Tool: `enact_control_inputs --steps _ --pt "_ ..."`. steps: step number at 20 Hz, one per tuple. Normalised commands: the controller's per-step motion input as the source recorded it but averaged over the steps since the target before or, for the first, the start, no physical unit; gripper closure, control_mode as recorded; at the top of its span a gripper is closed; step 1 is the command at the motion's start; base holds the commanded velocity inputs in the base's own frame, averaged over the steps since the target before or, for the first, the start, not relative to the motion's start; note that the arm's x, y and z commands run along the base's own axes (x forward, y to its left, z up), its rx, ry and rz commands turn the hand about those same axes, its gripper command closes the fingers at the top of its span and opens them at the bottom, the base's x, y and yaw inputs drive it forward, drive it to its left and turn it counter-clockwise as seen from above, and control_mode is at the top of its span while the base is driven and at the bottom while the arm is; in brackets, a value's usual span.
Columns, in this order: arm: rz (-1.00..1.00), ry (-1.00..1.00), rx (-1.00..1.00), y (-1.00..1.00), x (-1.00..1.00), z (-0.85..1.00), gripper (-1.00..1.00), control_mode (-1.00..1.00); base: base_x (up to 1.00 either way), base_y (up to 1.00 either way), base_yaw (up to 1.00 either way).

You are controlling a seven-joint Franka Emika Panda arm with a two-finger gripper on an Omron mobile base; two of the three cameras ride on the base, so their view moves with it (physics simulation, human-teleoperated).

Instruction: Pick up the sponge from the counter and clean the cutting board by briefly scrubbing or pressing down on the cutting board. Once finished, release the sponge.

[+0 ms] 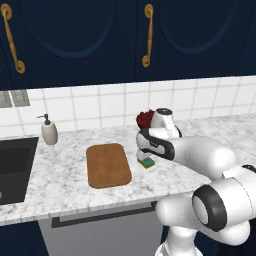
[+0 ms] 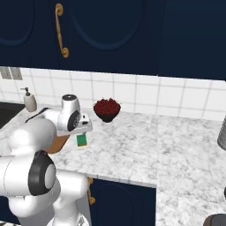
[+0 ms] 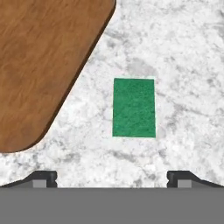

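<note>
On counter point(image 3: 183, 65), sponge point(image 3: 134, 107) lies directly beneath end effector point(image 3: 112, 177), jaws spread, grasping nothing.

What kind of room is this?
It looks like a kitchen: there's a marble counter with a sink, a wooden cutting board beside a green sponge, and a tiled wall.

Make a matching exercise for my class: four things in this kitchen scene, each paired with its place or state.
Things:
1. sponge
2. cutting board
3. soap bottle
4. gripper

Descriptions:
A. open, above the sponge
B. by the sink, against the wall
C. green-topped, on the counter beside the board
D. brown, lying flat on the counter

Pairs: 1-C, 2-D, 3-B, 4-A
</note>
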Motion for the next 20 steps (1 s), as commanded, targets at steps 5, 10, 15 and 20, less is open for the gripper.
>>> enact_control_inputs --steps 5,10,15,20 --pt "0.00 0.00 -0.02 0.04 0.45 -0.38 -1.00 -1.00 0.00 0.00 0.00" --pt "0.00 0.02 -0.01 0.00 0.33 -0.23 -1.00 -1.00 0.00 0.00 0.00" --pt "0.00 0.02 -0.03 0.03 0.06 -0.30 -1.00 -1.00 0.00 0.00 0.00" --pt "0.00 0.00 0.00 -0.01 0.00 -0.21 -1.00 -1.00 0.00 0.00 0.00"
